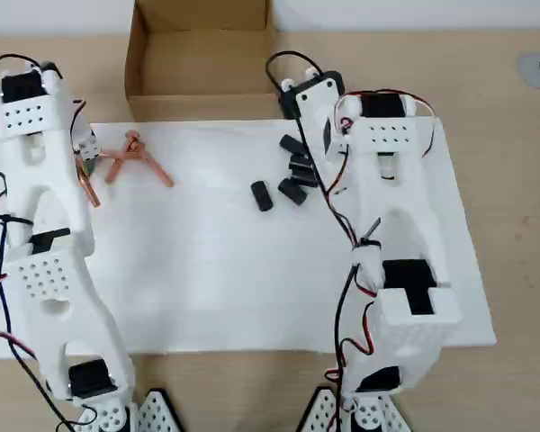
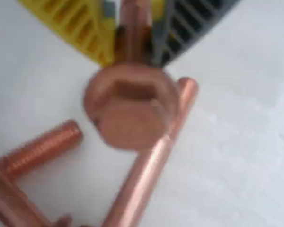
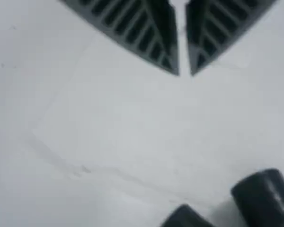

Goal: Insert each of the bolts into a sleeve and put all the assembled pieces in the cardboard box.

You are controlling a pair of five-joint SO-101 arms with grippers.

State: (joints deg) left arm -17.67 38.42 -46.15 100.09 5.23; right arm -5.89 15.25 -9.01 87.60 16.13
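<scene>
One copper-coloured, hex-headed metal bolt (image 2: 128,111) is clamped by its shank in the left gripper (image 2: 134,56), over the other loose copper bolts (image 1: 135,157) on the white sheet (image 1: 207,270). The right gripper (image 3: 182,71) has its jaws almost together on nothing, near the short black cylindrical sleeves (image 1: 292,175). The open brown cardboard box (image 1: 137,63) sits past the sheet's far edge. This looks like the pick-up for a first assembly. Next, the right jaws must part, take a sleeve and steady it so that shank and bore line up.
</scene>
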